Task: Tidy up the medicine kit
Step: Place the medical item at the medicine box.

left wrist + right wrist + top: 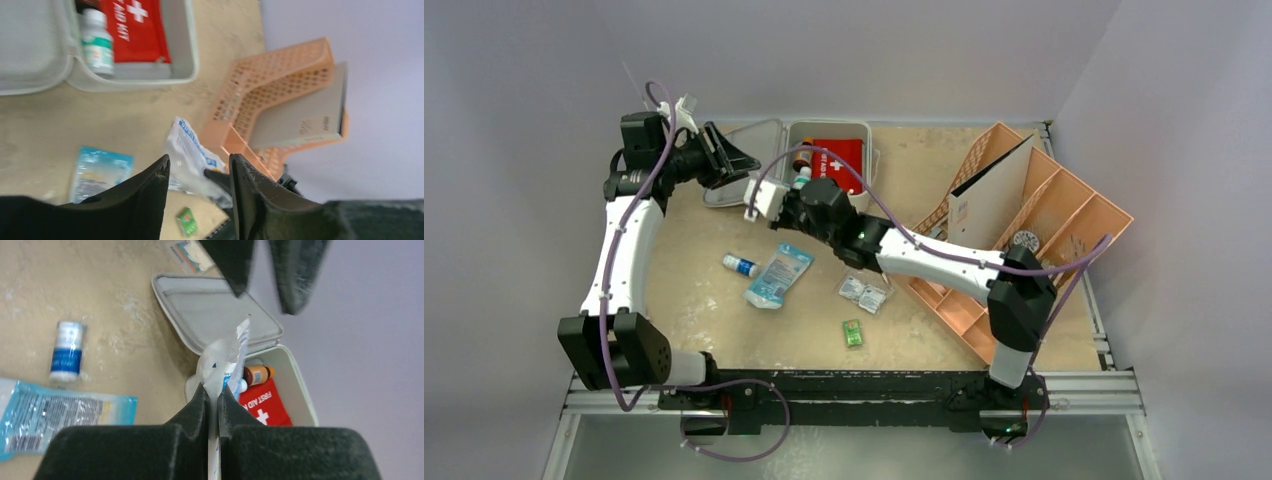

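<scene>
1. While its jaws pinch shut on a white sachet, the right gripper hangs beside the medicine kit.
2. Left gripper: half-parted, empty, near the lid.
3. Pale grey-white rounded clamshell, open at the table's far edge, red pouch inside.

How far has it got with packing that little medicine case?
Partly done: the open medicine kit already holds a red pouch and two bottles. The right end effector is pinching a white packet near it. Left on the table: a blue-labelled bottle, a blue packet, two sachets and a green box.
</scene>
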Controlling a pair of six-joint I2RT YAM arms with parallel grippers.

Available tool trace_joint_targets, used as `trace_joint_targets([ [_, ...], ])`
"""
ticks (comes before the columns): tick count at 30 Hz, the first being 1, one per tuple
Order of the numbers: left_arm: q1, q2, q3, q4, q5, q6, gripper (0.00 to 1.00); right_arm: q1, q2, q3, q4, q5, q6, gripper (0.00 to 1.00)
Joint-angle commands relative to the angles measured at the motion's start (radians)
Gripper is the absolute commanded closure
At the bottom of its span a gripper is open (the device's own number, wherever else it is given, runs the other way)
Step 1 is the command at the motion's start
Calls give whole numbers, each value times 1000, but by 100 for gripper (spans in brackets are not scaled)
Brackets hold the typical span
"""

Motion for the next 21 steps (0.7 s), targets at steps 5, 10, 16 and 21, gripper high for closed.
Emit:
trace_joint_targets([
  [5,0,-134,-134,2,-321,207,52,-232,193,389,-319,-174,527,100],
  [10,1,-214,-333,13,-361,254,52,-319,319,562,-419,-224,657,99],
  [16,-1,-239,-423,-11,-272,301,52,-357,484,783,-535,-85,695,97],
  [21,-7,-271,-437,-14,-250,306,52,-357,629,953,-597,199,609,97],
])
